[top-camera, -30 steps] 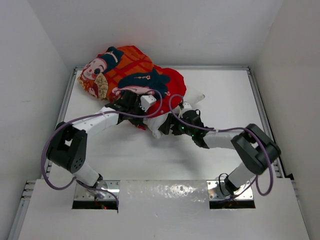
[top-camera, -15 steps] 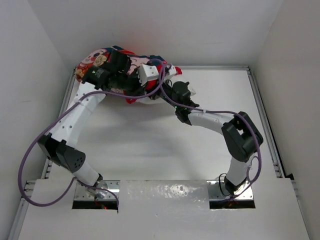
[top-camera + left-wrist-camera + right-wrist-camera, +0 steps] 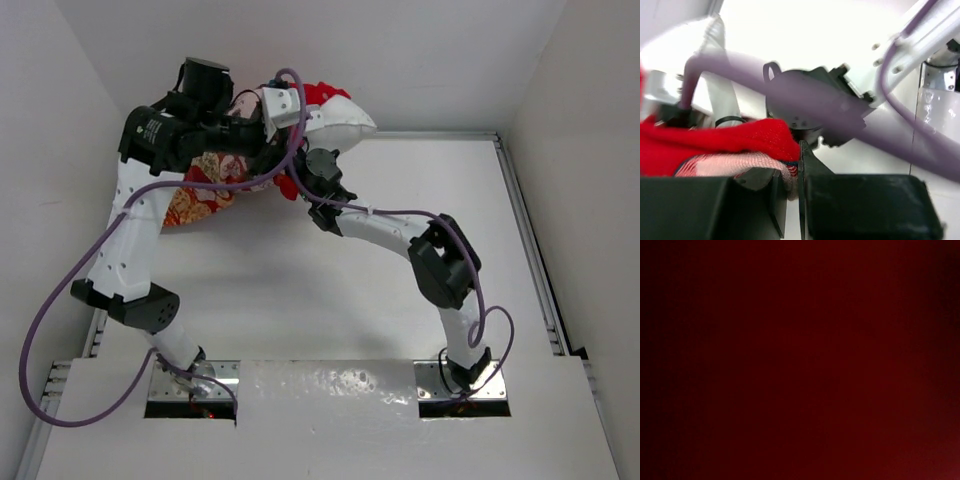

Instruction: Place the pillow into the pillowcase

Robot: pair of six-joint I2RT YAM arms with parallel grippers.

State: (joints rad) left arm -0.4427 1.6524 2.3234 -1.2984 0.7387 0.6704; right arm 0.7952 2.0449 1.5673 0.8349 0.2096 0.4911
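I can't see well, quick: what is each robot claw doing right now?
Left gripper: shut on the pillowcase.
Right gripper: shut, buried in the pillowcase; whether it holds anything cannot be told.

Top view bright; left wrist blurred, glary; right wrist dim red.
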